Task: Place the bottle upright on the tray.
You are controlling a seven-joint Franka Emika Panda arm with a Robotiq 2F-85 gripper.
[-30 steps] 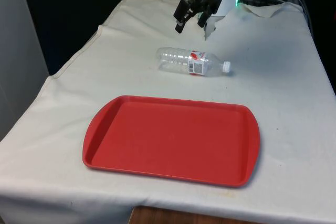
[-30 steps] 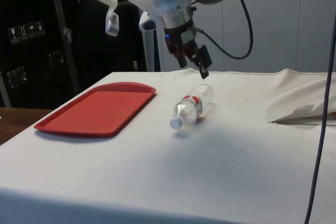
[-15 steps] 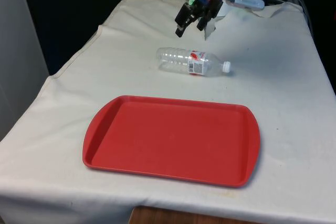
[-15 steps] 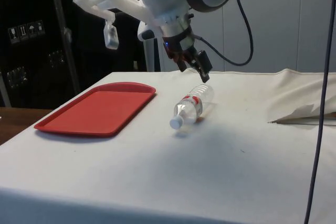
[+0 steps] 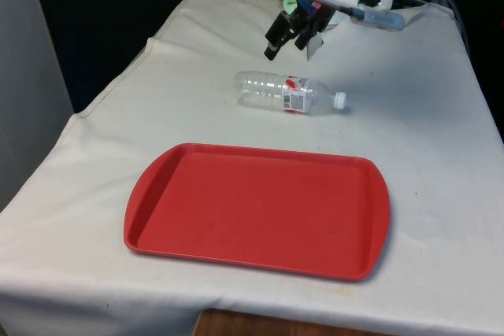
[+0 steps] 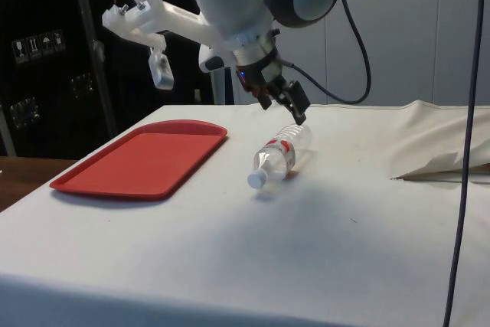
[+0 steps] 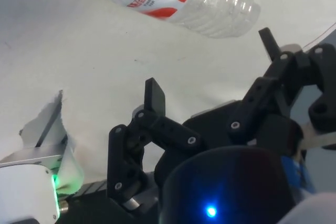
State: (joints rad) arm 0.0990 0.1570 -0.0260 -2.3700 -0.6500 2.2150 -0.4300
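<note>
While on its side on the tabletop, bottle well apart from the red tray, on the tray's far side, cap toward the front view's right, red-and-white label near the neck. Above and just behind the bottle, tool tilted, clear of the plastic, fingers apart with nothing between. Seen from the side, tool just over the bottle's base end, tray to the left of it.
</note>
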